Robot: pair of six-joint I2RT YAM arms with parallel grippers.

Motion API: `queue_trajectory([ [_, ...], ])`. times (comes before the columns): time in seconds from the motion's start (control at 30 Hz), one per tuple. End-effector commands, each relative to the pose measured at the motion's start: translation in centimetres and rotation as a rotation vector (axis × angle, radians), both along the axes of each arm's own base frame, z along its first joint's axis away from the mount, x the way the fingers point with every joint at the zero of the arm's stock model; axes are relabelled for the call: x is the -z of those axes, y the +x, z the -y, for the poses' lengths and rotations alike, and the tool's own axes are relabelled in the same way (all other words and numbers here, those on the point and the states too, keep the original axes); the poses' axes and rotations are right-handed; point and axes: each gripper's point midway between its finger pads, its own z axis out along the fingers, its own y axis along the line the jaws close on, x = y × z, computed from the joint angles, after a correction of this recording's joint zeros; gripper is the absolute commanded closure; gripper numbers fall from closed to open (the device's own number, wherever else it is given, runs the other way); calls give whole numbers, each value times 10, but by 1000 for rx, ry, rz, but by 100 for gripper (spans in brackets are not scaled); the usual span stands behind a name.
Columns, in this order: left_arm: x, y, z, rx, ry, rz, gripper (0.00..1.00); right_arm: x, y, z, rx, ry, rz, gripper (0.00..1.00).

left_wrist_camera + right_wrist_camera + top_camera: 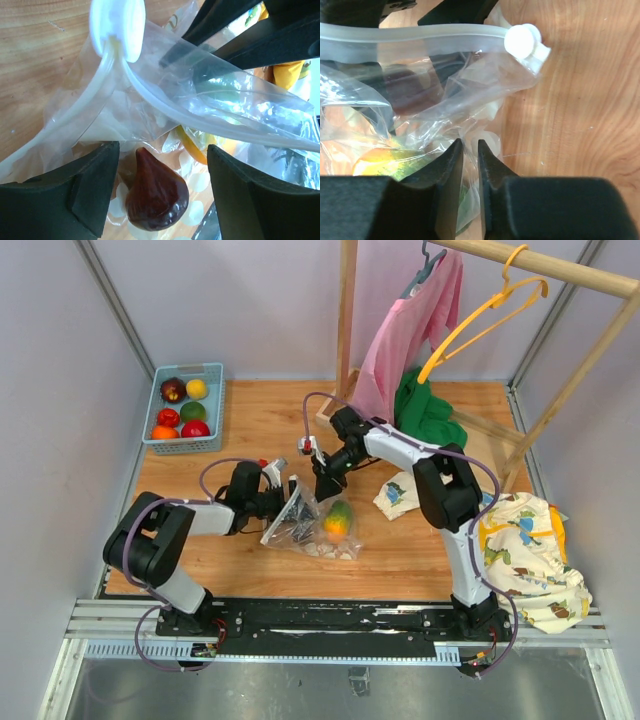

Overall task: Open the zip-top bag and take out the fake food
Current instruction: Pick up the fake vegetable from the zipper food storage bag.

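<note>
Wooden counter (250, 430), zip-top bag (322, 543) mid-counter with fake food (338, 520) inside. Left gripper (162, 150) at its 9 o'clock, jaws apart; right gripper (470, 146) at 12, jaws nearly together, can't tell if they're pinching film. I'd grab opposite lips and pull slowly.

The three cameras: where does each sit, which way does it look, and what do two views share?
Top external: above, behind the bases, looking down at the wooden table; both arms show.
Left wrist: behind the left claw, facing the clear plastic zip-top bag.
Right wrist: behind the right claw, facing that bag.
Shared: round white zip slider.
</note>
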Motion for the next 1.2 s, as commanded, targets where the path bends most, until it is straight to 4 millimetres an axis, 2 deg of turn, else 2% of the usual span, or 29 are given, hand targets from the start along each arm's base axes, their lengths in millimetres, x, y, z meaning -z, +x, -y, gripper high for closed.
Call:
queue_trajectory([
  [0.0, -10, -1, -5, 56, 68, 57, 25, -22, 6, 6, 7, 20, 77, 76],
  [0.2, -12, -2, -17, 47, 153, 49, 25, -39, 11, 12, 13, 27, 145, 60],
  [0.43, -19, -13, -18, 61, 155, 40, 25, -57, 12, 27, 16, 35, 218, 51],
  [0.47, -20, -13, -17, 61, 153, 41, 25, -66, 10, 29, 10, 52, 242, 51],
  [0.6, -21, -17, -16, 63, 149, 29, 26, -86, -18, 38, -77, 144, 254, 53],
  [0.73, -20, -21, -13, 70, 142, 13, 27, -99, -71, 45, -247, 286, 240, 59],
  [0.87, -19, -24, -10, 78, 138, 2, 27, -78, -115, 44, -369, 259, 228, 68],
  [0.93, -20, -24, -10, 78, 136, -2, 27, -59, -126, 41, -394, 199, 233, 69],
  [0.97, -20, -24, -9, 79, 135, -4, 27, -52, -129, 38, -393, 173, 239, 67],
  [1.1, -17, -28, -9, 81, 134, -26, 27, -35, -127, 26, -333, 115, 310, 46],
  [1.17, -14, -32, -8, 83, 133, -38, 27, -29, -124, 22, -300, 83, 322, 42],
])
